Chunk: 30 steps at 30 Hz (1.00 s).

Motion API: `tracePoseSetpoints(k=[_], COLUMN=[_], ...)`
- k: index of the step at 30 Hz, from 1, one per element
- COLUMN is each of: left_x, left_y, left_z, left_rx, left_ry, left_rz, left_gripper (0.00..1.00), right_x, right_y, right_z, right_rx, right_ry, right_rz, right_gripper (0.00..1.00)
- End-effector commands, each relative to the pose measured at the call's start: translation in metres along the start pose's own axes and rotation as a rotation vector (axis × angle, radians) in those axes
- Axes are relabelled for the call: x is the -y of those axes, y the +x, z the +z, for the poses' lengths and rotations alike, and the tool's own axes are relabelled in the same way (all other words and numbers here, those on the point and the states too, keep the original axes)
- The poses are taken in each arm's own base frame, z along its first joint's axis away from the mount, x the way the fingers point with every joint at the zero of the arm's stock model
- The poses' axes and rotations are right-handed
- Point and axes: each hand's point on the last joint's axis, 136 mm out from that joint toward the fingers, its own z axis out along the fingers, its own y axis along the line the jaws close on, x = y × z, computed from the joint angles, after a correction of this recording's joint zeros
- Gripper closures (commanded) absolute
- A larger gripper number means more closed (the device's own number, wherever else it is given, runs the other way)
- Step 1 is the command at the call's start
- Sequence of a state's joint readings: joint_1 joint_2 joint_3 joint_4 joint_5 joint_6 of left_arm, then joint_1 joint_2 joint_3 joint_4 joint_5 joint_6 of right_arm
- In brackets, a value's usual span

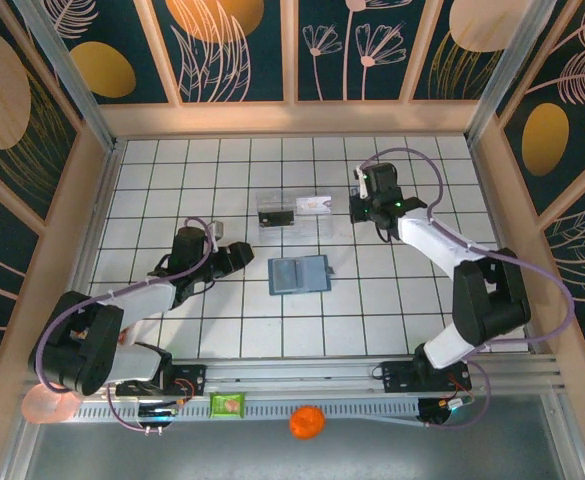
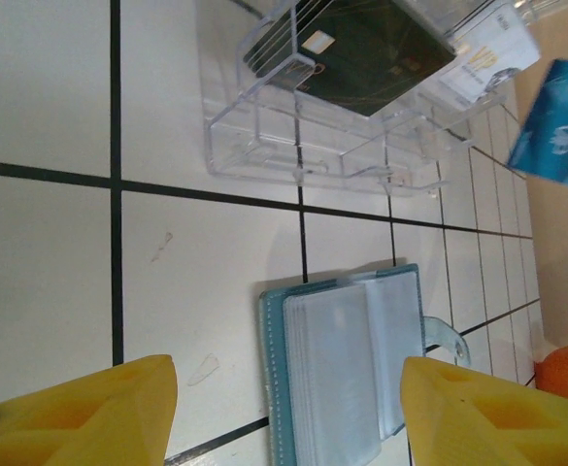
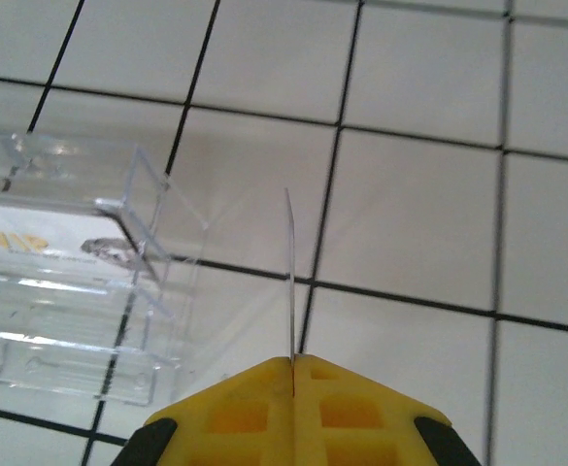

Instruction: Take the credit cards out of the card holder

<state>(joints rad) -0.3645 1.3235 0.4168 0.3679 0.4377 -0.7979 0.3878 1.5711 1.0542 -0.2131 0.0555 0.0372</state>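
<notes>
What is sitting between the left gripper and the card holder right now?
Nothing visible. The open left gripper faces the card holder across bare tile. The clear tray lies beyond the holder, not in the path.

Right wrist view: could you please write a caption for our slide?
Right end effector shut on a thin card, held edge-on beside the clear tray.

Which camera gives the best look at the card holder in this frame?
The left wrist view: the card holder lies open, close up, its clear sleeves visible. The top external view shows the card holder whole but small, lying open.
</notes>
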Motion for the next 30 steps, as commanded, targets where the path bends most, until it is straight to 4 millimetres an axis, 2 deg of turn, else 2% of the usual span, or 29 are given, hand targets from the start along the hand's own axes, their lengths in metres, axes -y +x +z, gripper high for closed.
tracePoseSetpoints(k=[1,15,30], left_x=[-0.006,-0.007,-0.010], left_y=[0.003,0.004,0.004], left_z=[-0.005,-0.009,-0.008], left_rx=[-0.001,0.007,0.010], left_ry=[-0.017,-0.026,-0.037], left_rz=[-0.007,0.004,0.003], left_gripper=[0.38,0.38,0.38], right_x=[-0.020,-0.029,-0.074], right_y=[0.000,0.023,0.035], right_z=[0.006,0.022,0.007], right_rx=[-0.017,-0.105,-0.118], right_ry=[-0.111,-0.167,-0.265], right_rz=[0.057,0.035,-0.012], right_gripper=[1.00,1.00,1.00])
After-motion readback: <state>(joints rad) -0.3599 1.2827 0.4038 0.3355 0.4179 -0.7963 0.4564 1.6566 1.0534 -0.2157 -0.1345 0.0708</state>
